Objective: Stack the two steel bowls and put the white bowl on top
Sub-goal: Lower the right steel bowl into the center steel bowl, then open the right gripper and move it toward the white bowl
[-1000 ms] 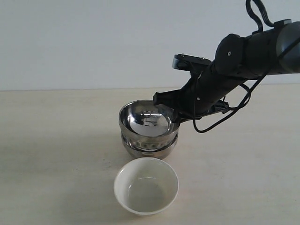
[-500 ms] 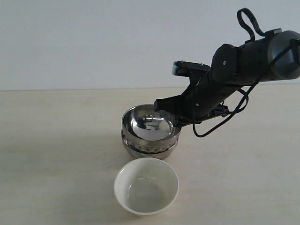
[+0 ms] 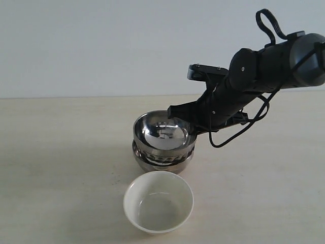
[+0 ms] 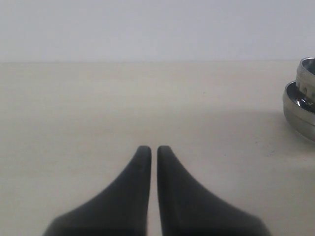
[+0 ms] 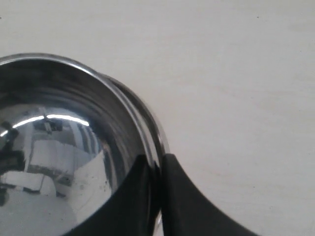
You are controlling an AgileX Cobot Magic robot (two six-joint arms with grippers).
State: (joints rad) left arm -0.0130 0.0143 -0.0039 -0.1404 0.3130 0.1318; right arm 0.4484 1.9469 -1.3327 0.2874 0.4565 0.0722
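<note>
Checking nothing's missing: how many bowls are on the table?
3: two steel bowls nested mid-table, upper one pinched at its rim by the right gripper, lower one beneath; white bowl in front.

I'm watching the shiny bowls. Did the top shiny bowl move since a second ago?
Yes. The top steel bowl, pinched at its rim by the right gripper, sank and shifted slightly right, settling into the lower steel bowl. The white bowl stayed put.
</note>
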